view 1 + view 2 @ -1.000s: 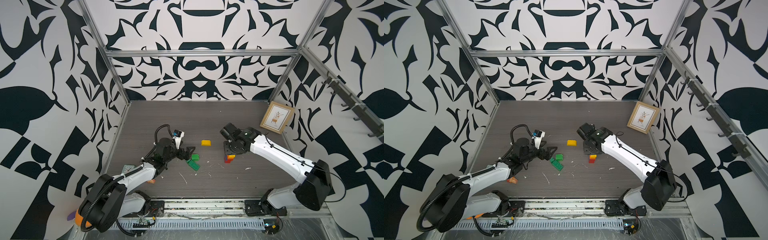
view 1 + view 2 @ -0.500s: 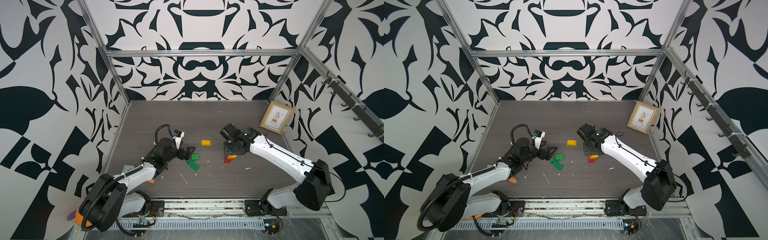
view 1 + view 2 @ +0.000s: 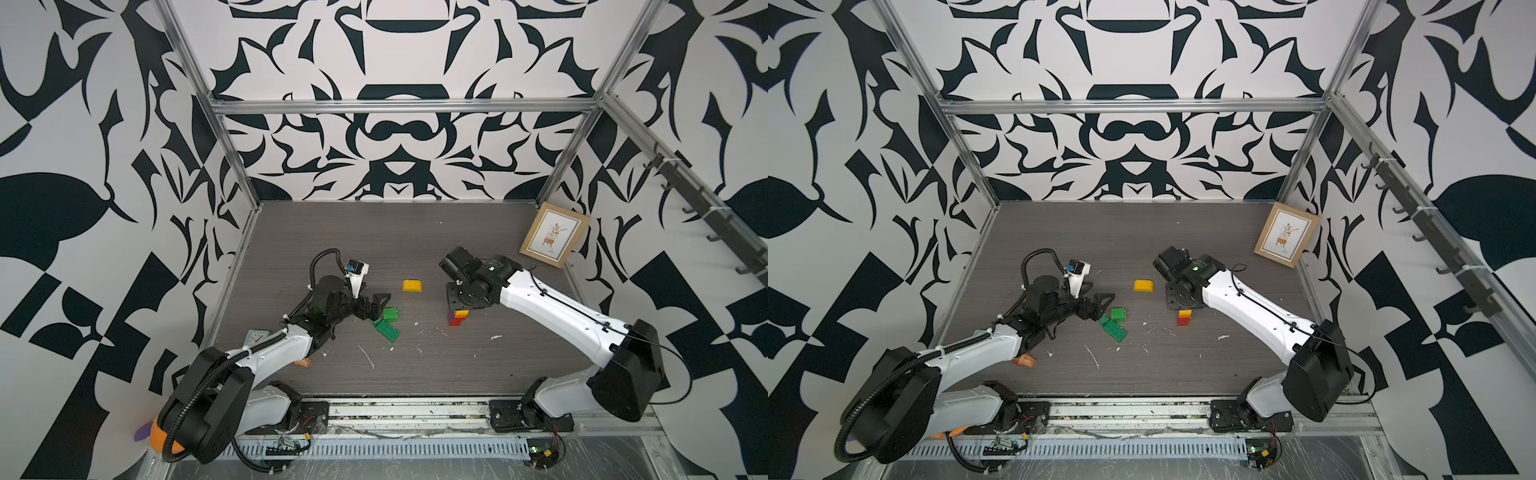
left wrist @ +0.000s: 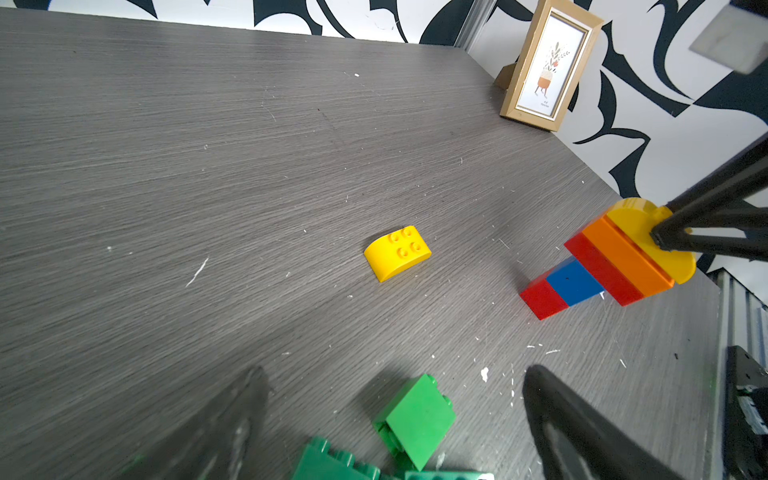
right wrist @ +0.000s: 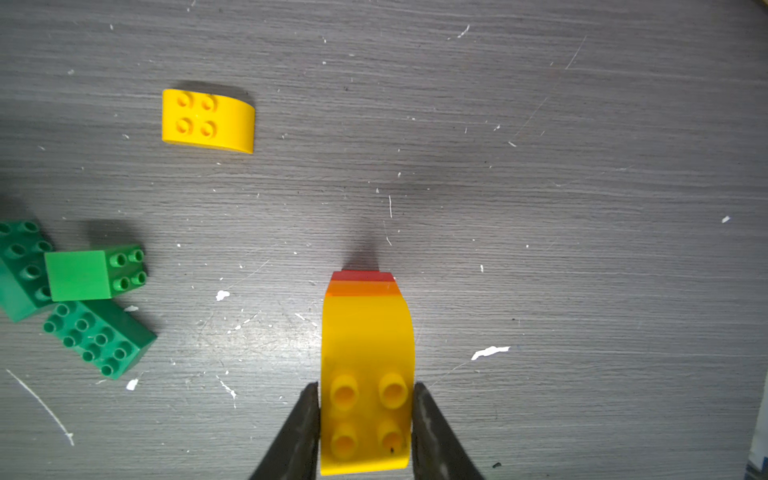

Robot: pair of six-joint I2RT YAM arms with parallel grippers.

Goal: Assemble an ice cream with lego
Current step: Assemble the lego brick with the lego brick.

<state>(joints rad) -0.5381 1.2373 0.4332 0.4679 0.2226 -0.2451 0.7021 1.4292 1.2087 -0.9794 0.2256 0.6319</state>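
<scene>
A stack of lego stands on the table: red, blue, red and orange bricks with a yellow dome brick on top. My right gripper is shut on that dome brick, one finger on each side. In both top views the right wrist hides most of the stack. A second yellow dome brick lies loose to its left. My left gripper hangs open just over a cluster of green bricks, touching none.
A framed picture leans at the back right corner. A crumpled orange-red wrapper and a small clock lie by the left arm's forearm. White scraps are scattered over the front of the table.
The right gripper's jaws have parted and closed again on the stack's yellow top brick. Both arms and the loose bricks stay where they were.
</scene>
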